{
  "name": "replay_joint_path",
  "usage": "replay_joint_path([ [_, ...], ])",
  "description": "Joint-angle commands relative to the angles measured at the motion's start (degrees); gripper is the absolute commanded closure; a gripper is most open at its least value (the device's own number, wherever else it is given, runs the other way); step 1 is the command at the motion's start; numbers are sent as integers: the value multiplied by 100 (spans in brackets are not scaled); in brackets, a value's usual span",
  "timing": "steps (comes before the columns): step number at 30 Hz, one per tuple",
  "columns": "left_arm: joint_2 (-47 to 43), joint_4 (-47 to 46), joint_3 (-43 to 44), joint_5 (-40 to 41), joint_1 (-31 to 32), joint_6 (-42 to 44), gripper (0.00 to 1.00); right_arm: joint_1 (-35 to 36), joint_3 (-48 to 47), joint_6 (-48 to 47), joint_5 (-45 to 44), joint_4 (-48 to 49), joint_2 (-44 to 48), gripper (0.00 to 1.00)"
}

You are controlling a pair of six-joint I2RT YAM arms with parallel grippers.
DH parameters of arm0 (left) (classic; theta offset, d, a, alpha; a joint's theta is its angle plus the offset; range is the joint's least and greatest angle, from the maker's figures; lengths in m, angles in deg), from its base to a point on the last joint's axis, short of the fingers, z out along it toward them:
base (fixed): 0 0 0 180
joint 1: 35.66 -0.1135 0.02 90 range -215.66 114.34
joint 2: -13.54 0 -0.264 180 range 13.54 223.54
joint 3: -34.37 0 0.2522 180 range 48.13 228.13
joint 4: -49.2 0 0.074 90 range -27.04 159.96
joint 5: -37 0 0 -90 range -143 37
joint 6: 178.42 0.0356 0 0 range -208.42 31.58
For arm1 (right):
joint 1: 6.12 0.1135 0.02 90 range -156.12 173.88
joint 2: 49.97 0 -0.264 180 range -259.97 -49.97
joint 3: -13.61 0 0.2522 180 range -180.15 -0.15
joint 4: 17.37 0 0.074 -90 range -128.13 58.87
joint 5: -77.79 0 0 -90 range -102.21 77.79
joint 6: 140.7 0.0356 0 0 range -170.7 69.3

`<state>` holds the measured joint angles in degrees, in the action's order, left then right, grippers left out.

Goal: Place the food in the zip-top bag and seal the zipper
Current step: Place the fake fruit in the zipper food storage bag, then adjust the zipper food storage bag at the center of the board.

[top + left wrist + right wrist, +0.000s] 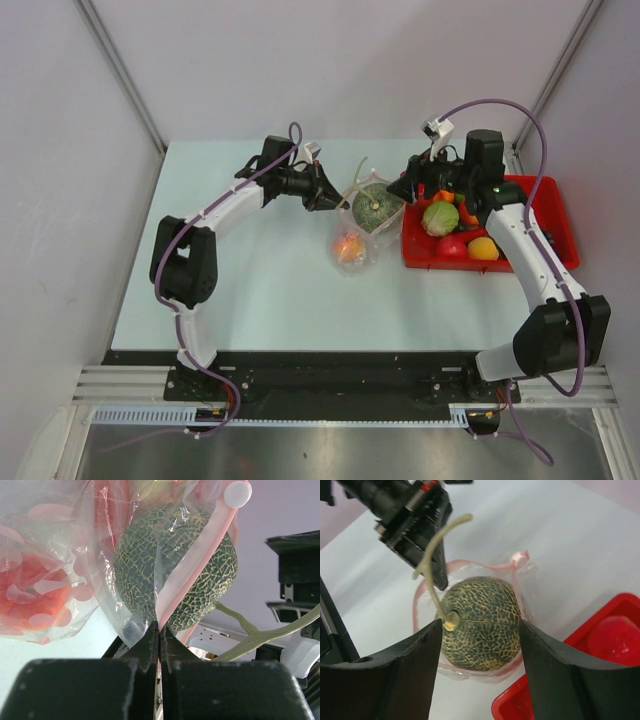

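Note:
The clear zip-top bag point(358, 232) lies on the table left of the red tray. The green netted melon point(372, 207) sits in the bag's open mouth, its stem sticking out. Red and orange food point(349, 248) lies deeper in the bag. My left gripper point(325, 196) is shut on the pink zipper point(200, 565) at the bag's rim, close under the melon point(210, 590). My right gripper point(405, 188) is open, just right of the melon point(480, 605), which shows between its spread fingers point(410, 665). The zipper point(516, 585) rings the melon.
The red tray point(555, 215) at the right holds a green cabbage point(440, 217), a red piece point(452, 246), an orange fruit point(483, 249) and an orange piece point(445, 195). A white slider tab point(237, 494) sits on the zipper. Grey walls enclose the table.

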<state>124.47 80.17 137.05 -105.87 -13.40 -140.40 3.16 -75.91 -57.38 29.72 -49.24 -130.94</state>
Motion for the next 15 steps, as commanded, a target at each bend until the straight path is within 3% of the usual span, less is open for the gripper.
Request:
replay_joint_path([
  [1, -353, -87, 37, -40, -20, 110, 100, -5, -35, 368, -651, -272, -278, 36],
  [8, -380, -69, 37, -31, -20, 154, 100, -58, -35, 641, -713, -342, -578, 45],
  [13, -380, -60, 37, -31, -20, 171, 100, -137, -35, 826, -529, -518, -666, 66],
  [15, -397, -78, 20, -40, -20, 163, 100, -233, -35, 940, -362, -553, -675, 62],
])
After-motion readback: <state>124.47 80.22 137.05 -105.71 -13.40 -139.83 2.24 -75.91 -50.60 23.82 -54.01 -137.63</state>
